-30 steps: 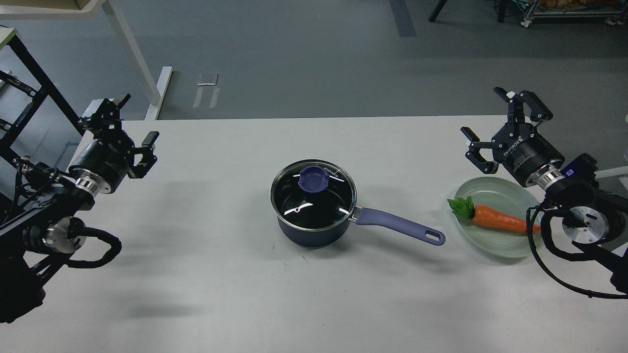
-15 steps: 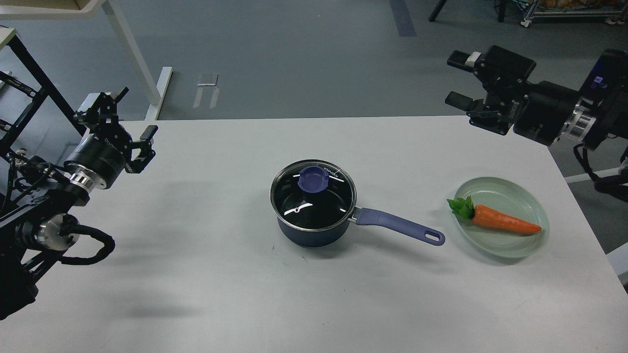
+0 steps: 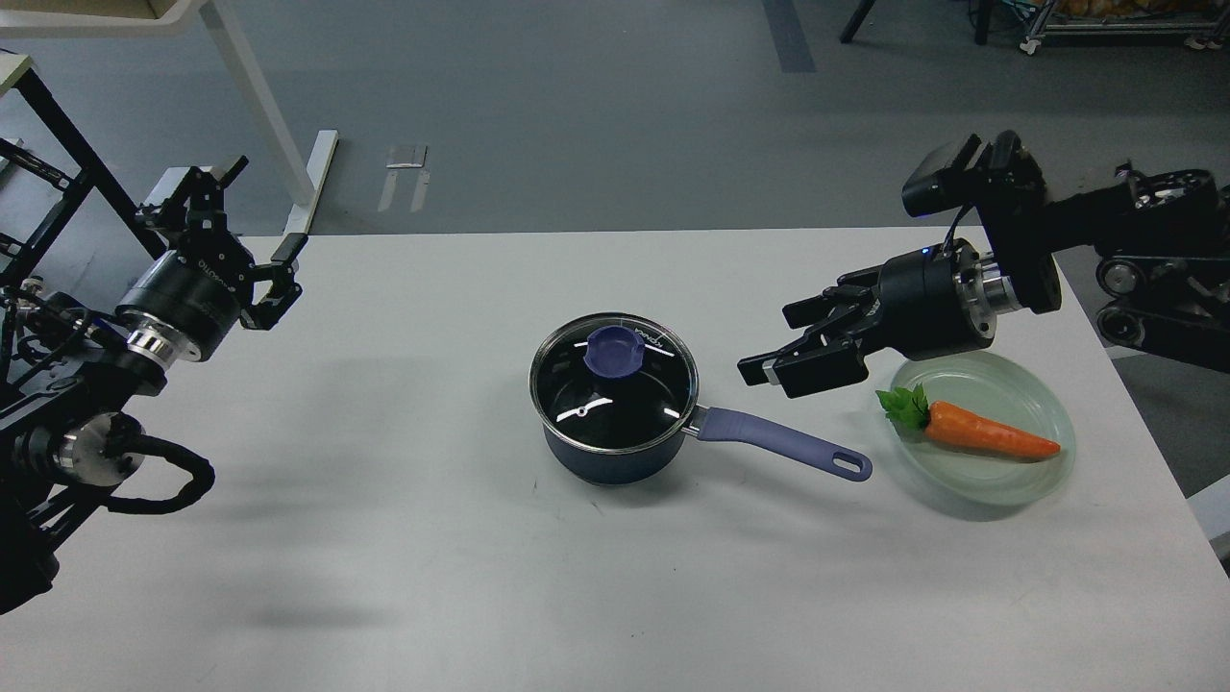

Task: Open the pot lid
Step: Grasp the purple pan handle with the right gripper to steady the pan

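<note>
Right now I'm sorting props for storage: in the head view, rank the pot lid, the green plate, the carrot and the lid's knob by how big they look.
1. green plate and pot lid: look about alike, so no ranking between them
2. carrot
3. knob

Even overhead light is casting soft shadows across the white matte table (image 3: pixel 384 577); white glare streaks are showing on the round clear glass pot lid (image 3: pixel 613 383); focus is holding sharp.
</note>
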